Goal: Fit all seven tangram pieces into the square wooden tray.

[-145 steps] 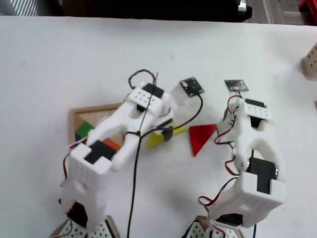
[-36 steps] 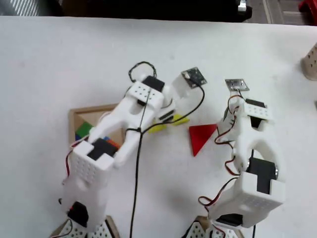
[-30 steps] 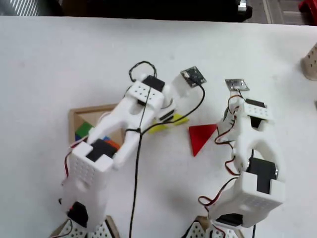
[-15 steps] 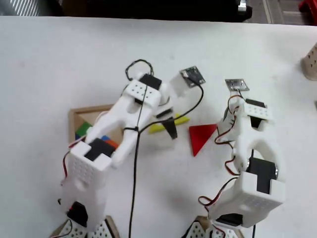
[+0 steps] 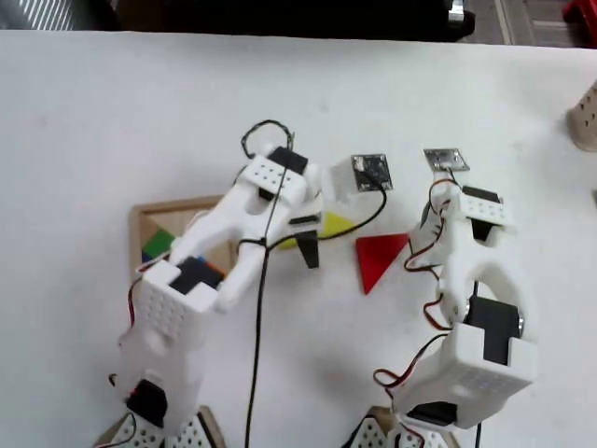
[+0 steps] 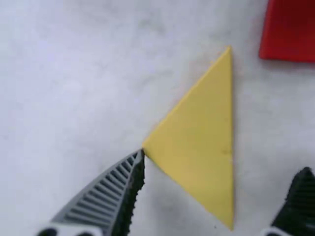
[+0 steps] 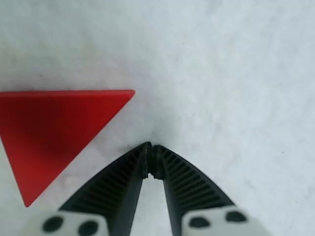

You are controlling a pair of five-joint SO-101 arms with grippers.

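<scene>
A yellow triangle [image 6: 202, 147] lies flat on the white table, between the fingers of my open left gripper [image 6: 219, 172]. One fingertip [image 6: 137, 164] touches the triangle's corner; the other fingertip [image 6: 300, 182] stands off its far side. From above, the left gripper [image 5: 317, 233] is over the yellow triangle [image 5: 334, 224], just right of the wooden tray [image 5: 149, 219]. The tray holds green, blue and orange pieces, partly hidden by the arm. A red triangle [image 5: 378, 257] lies to the right. My right gripper [image 7: 150, 147] is shut on nothing, its tips on the table close to a corner of the red triangle [image 7: 54, 130].
A perforated wooden block [image 5: 586, 117] stands at the table's right edge. Both arm bases sit at the front edge. The table's far side is bare white surface up to the dark back edge.
The left gripper carried the yellow triangle up and to the right, away from the tray, then opened. The triangle, seen edge-on a moment ago, now lies flat. The right arm has kept still.
</scene>
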